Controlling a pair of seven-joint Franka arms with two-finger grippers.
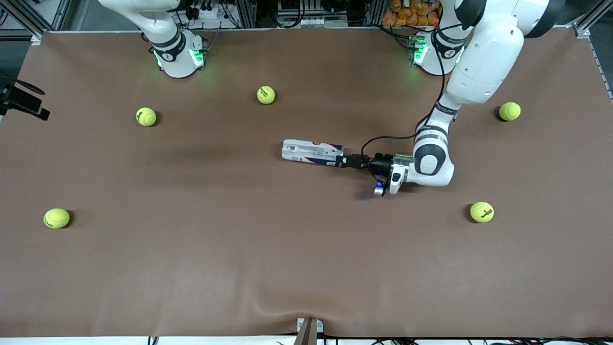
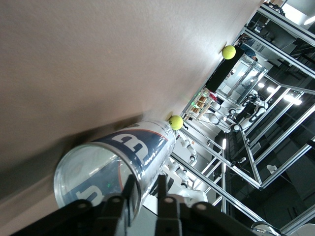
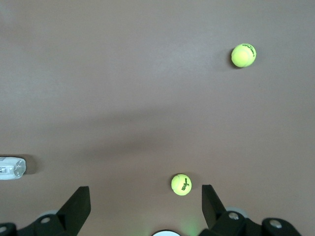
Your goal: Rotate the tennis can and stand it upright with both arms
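I read the tennis can (image 1: 312, 153) as lying on its side near the middle of the table (image 1: 306, 268), well clear of every edge. Its long axis runs roughly parallel to the edge where the arm bases stand, one end toward the right arm's end of the table, the other toward the left arm's end.

The left gripper (image 1: 346, 161) reaches in low along that same axis and meets the can at the end facing the left arm's end. In the left wrist view its fingers (image 2: 129, 196) are closing on the clear rim of the tennis can (image 2: 118, 164), one on each side of the wall at the open mouth. I judge this will be a thin-wall grip, so the can may twist or slip when it is levered up.

The right gripper (image 3: 146, 204) hangs high over the table near its own base, jaws spread wide and empty. It is moving. Its wrist view shows only the can's other end (image 3: 12, 167) at the frame edge, so the left arm is much the nearer.

Writing: the can carries a white and navy label with a large white "W" logo; the small print is unreadable. One tennis ball (image 3: 181, 184) under the right gripper reads "Wilson". Other balls lie scattered, none touching the can.
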